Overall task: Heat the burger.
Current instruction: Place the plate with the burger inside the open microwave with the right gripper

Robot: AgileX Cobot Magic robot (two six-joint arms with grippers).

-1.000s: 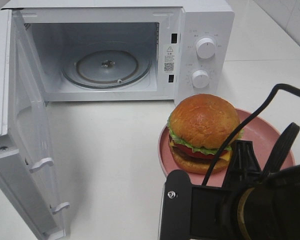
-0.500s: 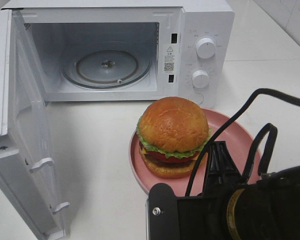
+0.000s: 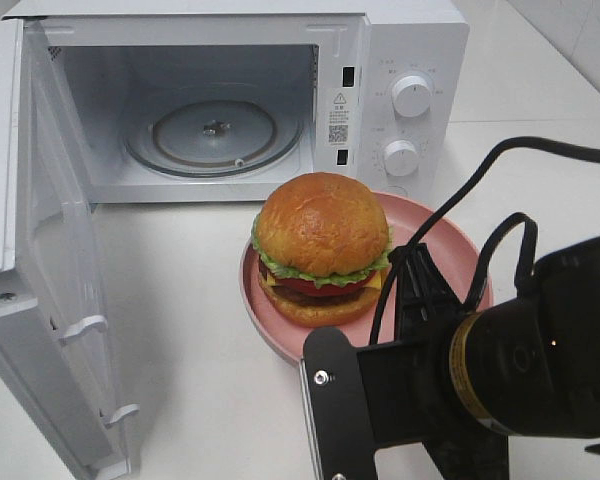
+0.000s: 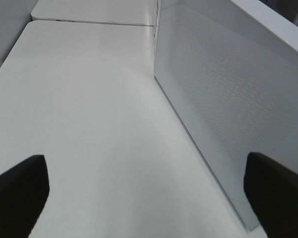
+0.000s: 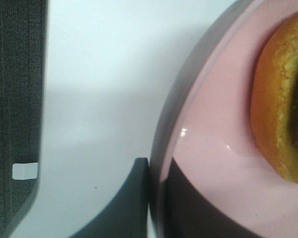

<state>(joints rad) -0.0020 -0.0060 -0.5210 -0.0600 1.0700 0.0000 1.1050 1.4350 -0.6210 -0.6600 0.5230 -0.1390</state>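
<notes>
In front of the microwave (image 3: pixel 420 50), the right arm (image 3: pixel 550 340) is a bulky black housing with a brass-coloured ring (image 3: pixel 463 372) around it. A flat black bracket (image 3: pixel 338 425) on the side toward the microwave's door carries silver screws (image 3: pixel 323 378). Glossy black cables (image 3: pixel 525 142) loop over the housing. The left gripper (image 4: pixel 146 198) shows two matte black fingertips (image 4: pixel 20 193).

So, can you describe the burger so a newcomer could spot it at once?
Find the white microwave with its door open. Just in front of its two knobs sits a pink plate, and the burger is on it: the only food in view, a glossy brown bun over lettuce, tomato and cheese.
</notes>
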